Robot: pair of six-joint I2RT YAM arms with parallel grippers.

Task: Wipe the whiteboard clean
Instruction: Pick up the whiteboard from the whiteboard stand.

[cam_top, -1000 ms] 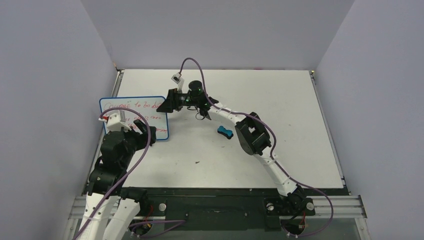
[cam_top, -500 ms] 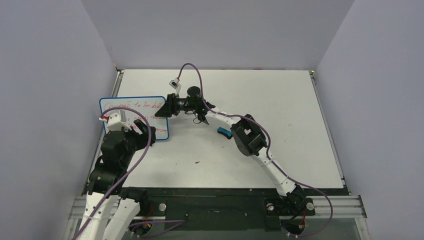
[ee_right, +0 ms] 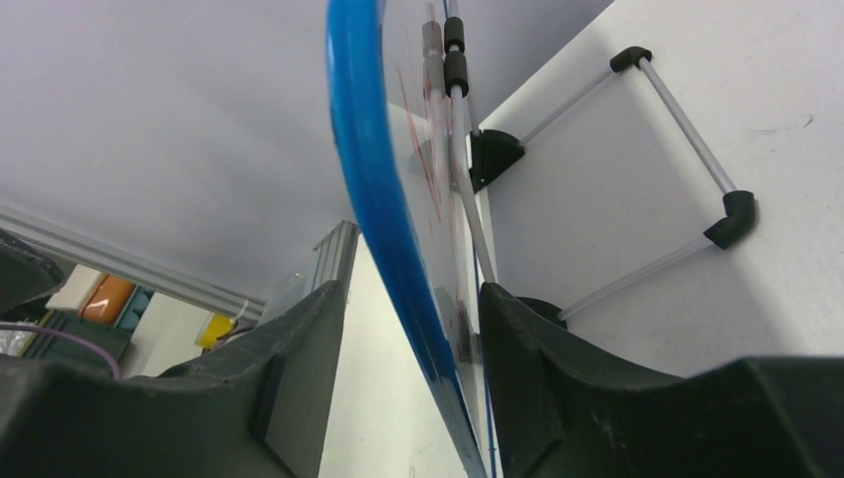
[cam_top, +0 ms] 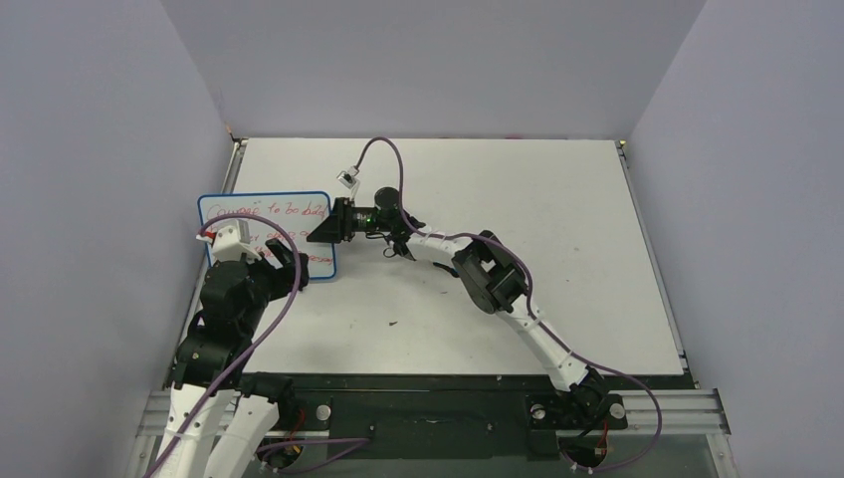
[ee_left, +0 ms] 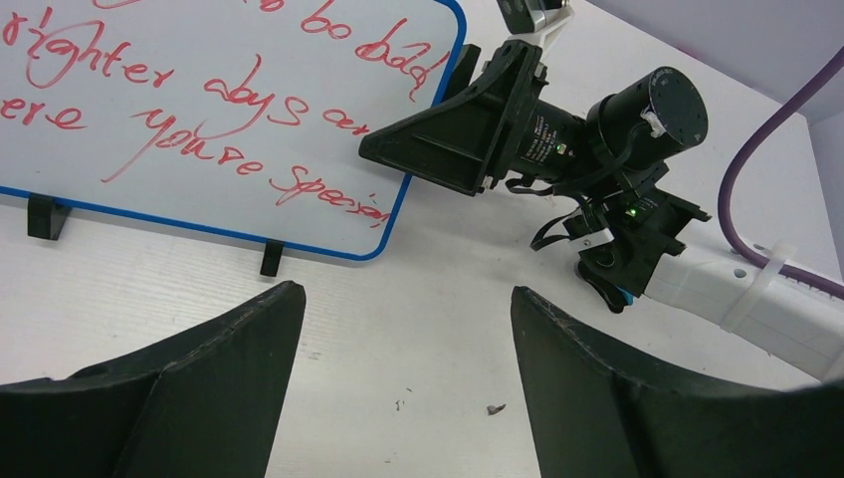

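The whiteboard (cam_top: 261,221) stands tilted on a stand at the table's left, its blue-rimmed face (ee_left: 189,110) covered in red handwriting. My right gripper (cam_top: 320,227) reaches in from the right and straddles the board's right edge. In the right wrist view the blue rim (ee_right: 366,169) runs between its fingers, close to the right finger (ee_right: 557,358). A gap remains at the left finger (ee_right: 299,358), so the right gripper (ee_right: 413,304) is open. My left gripper (ee_left: 398,309) hangs wide open over bare table in front of the board, holding nothing.
A small blue-and-black eraser (ee_left: 609,291) lies on the table under my right arm's wrist. The board's wire stand (ee_right: 687,129) with black corner feet rests behind the board. Walls enclose the table on the left, back and right.
My right gripper shifted slightly at the board's right edge, and its jaws narrowed. The right arm now covers the eraser in the top view. My left arm stayed put.
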